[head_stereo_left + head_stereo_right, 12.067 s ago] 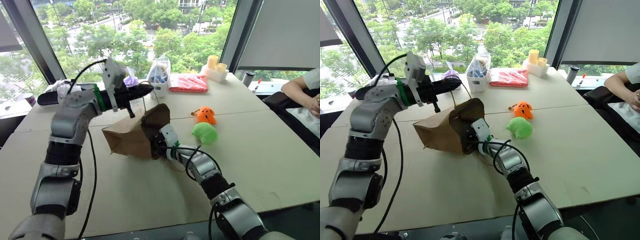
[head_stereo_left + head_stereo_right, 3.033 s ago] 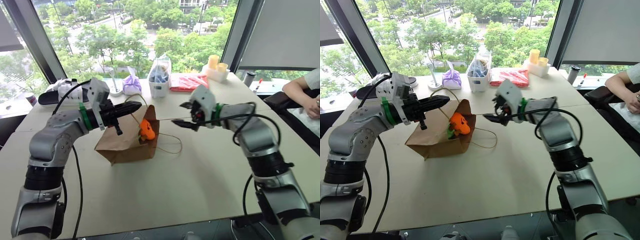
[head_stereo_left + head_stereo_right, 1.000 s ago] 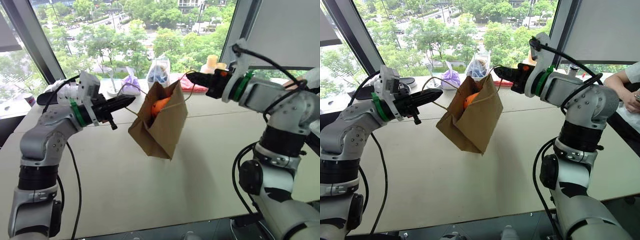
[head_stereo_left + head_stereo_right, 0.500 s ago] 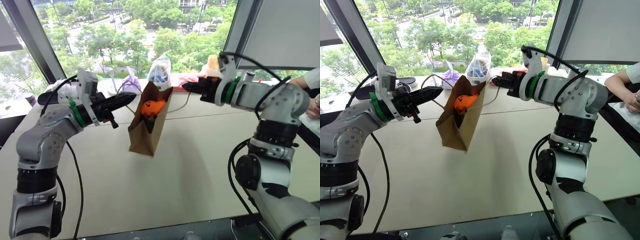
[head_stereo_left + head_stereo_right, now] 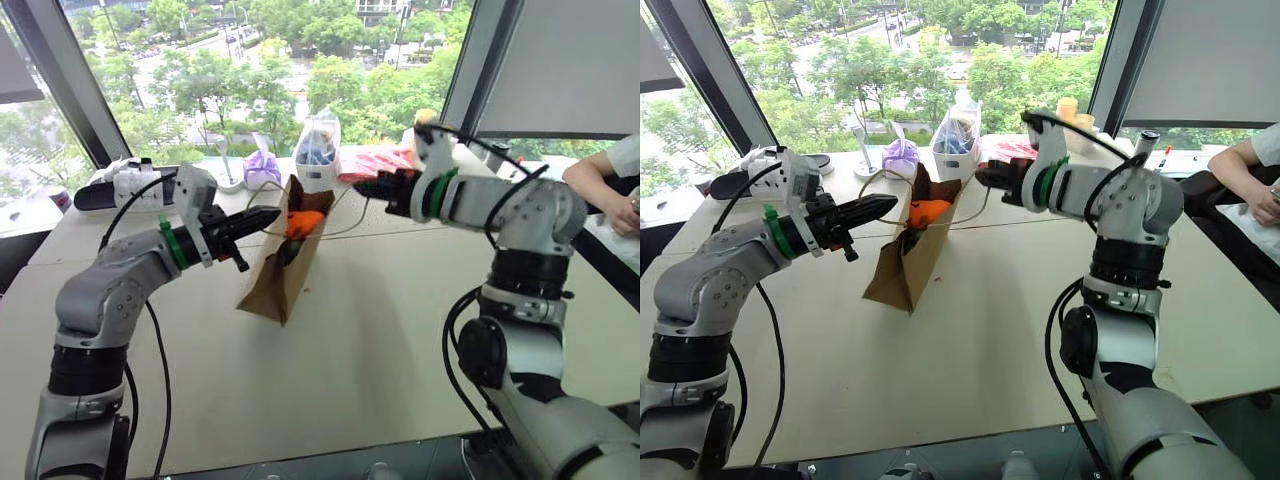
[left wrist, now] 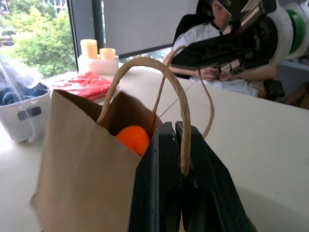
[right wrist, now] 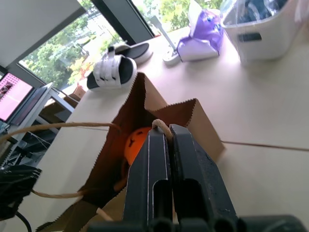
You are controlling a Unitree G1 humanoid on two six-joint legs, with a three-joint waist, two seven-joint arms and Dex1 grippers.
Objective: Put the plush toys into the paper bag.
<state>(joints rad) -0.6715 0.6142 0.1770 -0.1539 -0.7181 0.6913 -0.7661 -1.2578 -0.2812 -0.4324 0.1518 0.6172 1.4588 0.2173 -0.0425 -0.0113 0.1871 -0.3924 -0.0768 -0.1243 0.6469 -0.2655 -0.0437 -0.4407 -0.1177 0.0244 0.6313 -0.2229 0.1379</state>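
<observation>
Brown kraft paper bag [image 5: 283, 268] upright on pale table [image 5: 380, 330], slightly tilted, bottom near or on surface; contact uncertain. Left gripper [image 6: 176, 145] clamped on tan cord handle [image 6: 145, 72]; right gripper [image 7: 169, 140] pinched tight on other handle. Round orange plush toy [image 6: 133, 139] sits inside bag mouth; green plush toy not discernible, presumably beneath.

Step, judged: loading done, bag being settled upright. Next: rest base flat, then release both cords without tipping.

No legible writing or brand on bag.
</observation>
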